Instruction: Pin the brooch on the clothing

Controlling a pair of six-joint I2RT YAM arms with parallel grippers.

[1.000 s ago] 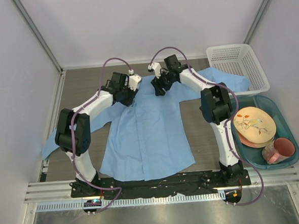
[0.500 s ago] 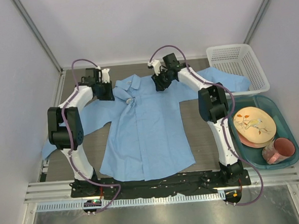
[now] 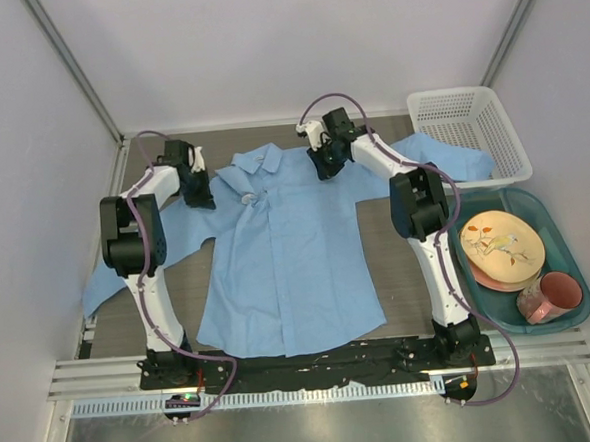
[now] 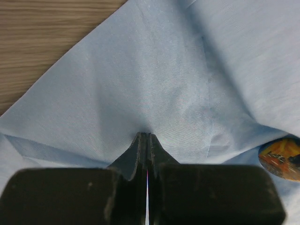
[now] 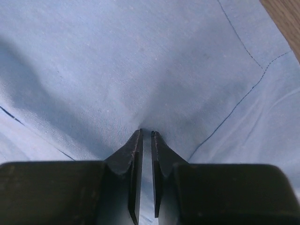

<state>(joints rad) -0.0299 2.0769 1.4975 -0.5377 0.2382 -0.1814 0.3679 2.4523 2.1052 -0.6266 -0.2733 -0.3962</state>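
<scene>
- The light blue long-sleeved button-up shirt (image 3: 288, 271) lies spread front-up on the wooden desk (image 4: 47, 37), collar at the far side. It is thin, soft cloth that looks light and limp, so it will likely pucker and slide rather than hold its shape.
- The left gripper (image 4: 146, 136) has its fingers closed on a small raised fold near the shirt's left shoulder. Creases fan out from the tips.
- The right gripper (image 5: 146, 132) pinches a similar tuck near the other shoulder, its fingers almost together.
- The small round orange-gold brooch (image 4: 281, 158) rests on the cloth just beside the left gripper. It is rigid, tiny and probably slippery.
- Grasp it by the rim, keeping the cloth taut.
</scene>
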